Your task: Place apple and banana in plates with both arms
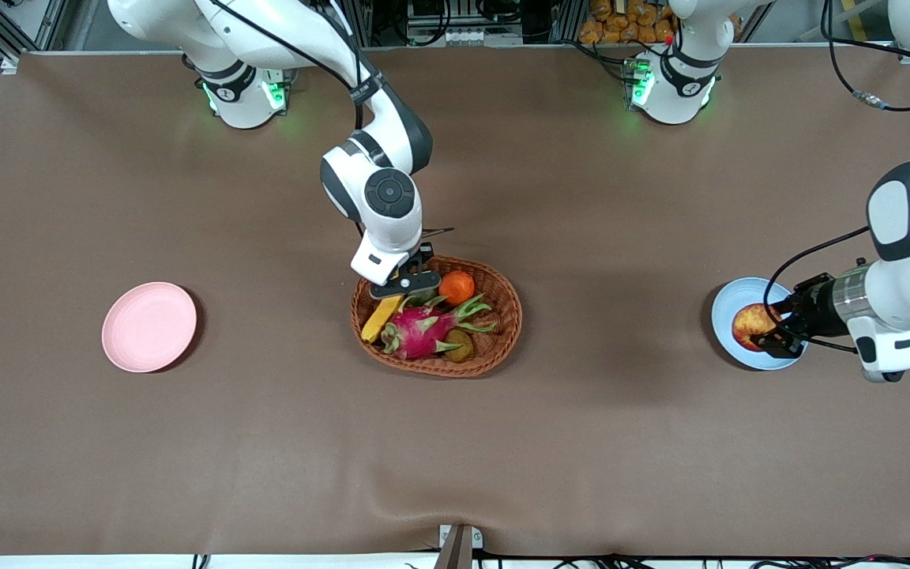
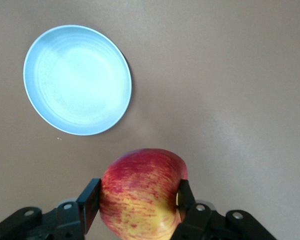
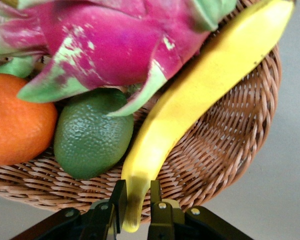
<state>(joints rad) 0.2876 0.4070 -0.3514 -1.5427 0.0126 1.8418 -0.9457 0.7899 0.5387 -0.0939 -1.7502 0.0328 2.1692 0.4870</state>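
My left gripper (image 1: 768,325) is shut on the red and yellow apple (image 1: 746,322) and holds it in the air over the pale blue plate (image 1: 727,304) at the left arm's end of the table. In the left wrist view the apple (image 2: 142,192) sits between both fingers of the left gripper (image 2: 138,201), with the blue plate (image 2: 77,80) empty below. My right gripper (image 1: 407,286) is down in the wicker basket (image 1: 502,348), still open around the dark end of the yellow banana (image 1: 380,318). In the right wrist view the right gripper (image 3: 136,201) is still open around the banana (image 3: 205,90), which lies along the basket's wall. The pale pink plate (image 1: 148,325) is empty.
The basket also holds a pink dragon fruit (image 1: 423,328), an orange (image 1: 456,287), a brown kiwi (image 1: 459,345) and a green lime (image 3: 92,132). The dragon fruit lies against the banana. Brown cloth covers the table.
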